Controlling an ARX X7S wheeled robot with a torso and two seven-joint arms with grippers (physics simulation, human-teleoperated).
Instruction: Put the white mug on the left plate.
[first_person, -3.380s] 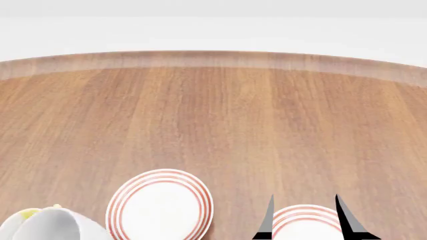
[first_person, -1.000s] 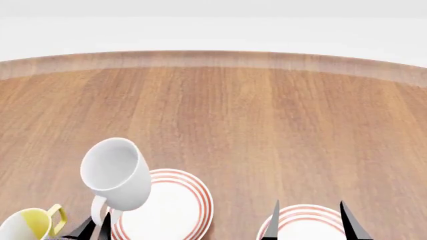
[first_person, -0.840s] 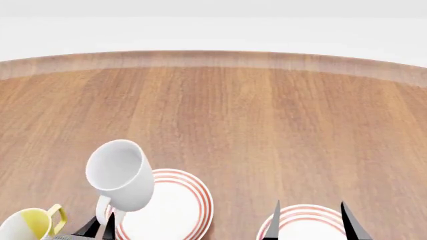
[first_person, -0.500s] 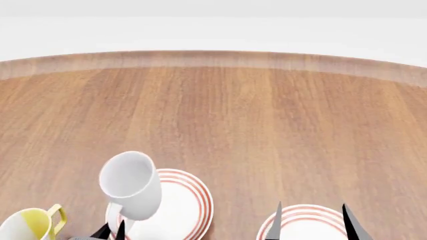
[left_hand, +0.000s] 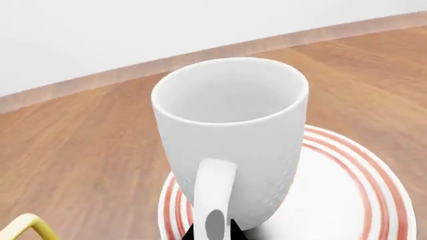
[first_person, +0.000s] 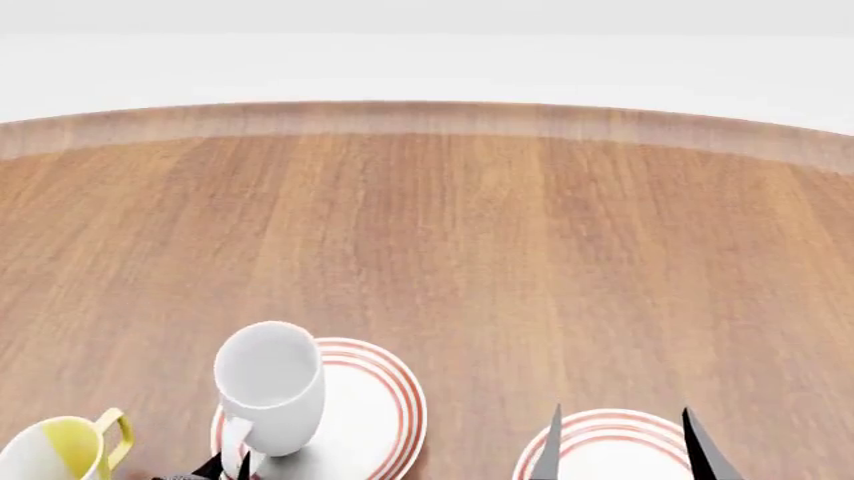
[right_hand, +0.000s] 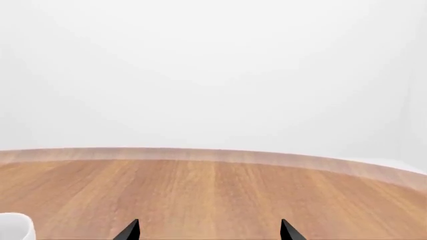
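The white mug (first_person: 271, 390) stands nearly upright over the nine o'clock side of the left plate (first_person: 363, 415), its open mouth facing up and its loop handle turned toward six o'clock, to the robot. In the left wrist view the mug (left_hand: 230, 135) fills the middle of the picture, its base over the plate's (left_hand: 347, 200) ringed rim and white centre; whether the base touches the plate cannot be told. The left gripper (first_person: 227, 467) shows only as two dark tips at the lower edge of the head view, closed tight on the handle, and in the wrist view its tips (left_hand: 213, 232) pinch the handle's lower end. At eight o'clock from the plate stands a smaller mug with yellow inside (first_person: 60, 452), apart from the white one. The right gripper (first_person: 621, 450) hovers with its two black fingers spread wide over the right plate (first_person: 617, 440), holding nothing. All of it rests on a round wooden table (first_person: 534, 250).
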